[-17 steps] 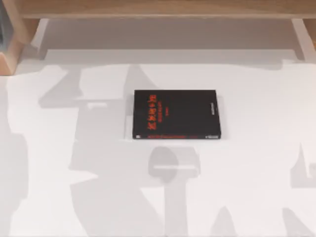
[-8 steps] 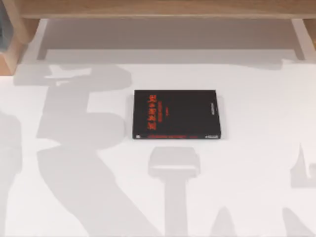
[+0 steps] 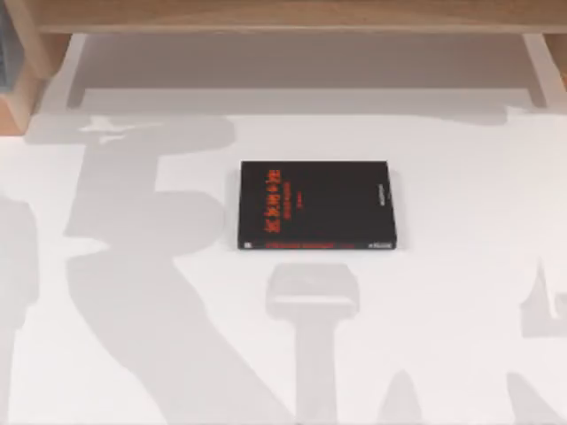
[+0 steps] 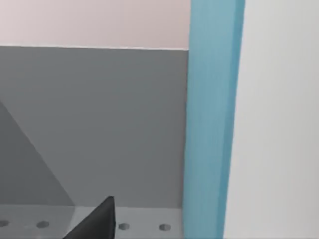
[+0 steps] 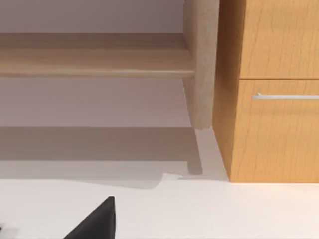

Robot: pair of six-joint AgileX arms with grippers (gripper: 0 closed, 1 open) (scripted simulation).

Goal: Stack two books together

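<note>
A flat black rectangular book with red lettering on its cover and spine (image 3: 314,204) lies face up near the middle of the white desk (image 3: 461,292), its spine toward the near edge. Grey shadows of the two arms fall across the desk surface, the largest one sprawling over the left half and a narrower one just below the book.

Along the far side of the desk runs a light wooden shelf unit (image 3: 283,16) with a pale recess beneath it.

In the left wrist view, a plain light teal-blue book (image 4: 212,119) stands upright on its edge, with a white surface on one side of it and a grey panel (image 4: 94,124) on the other. A dark tip of the left pincer (image 4: 94,221) shows at the frame's edge; whether it is released or clenched cannot be told.

In the right wrist view, a wooden cabinet with a metal drawer handle (image 5: 271,94) stands on the desk beside the shelf's wooden leg. A dark tip of the right pincer (image 5: 94,221) shows there too, its state likewise impossible to tell
</note>
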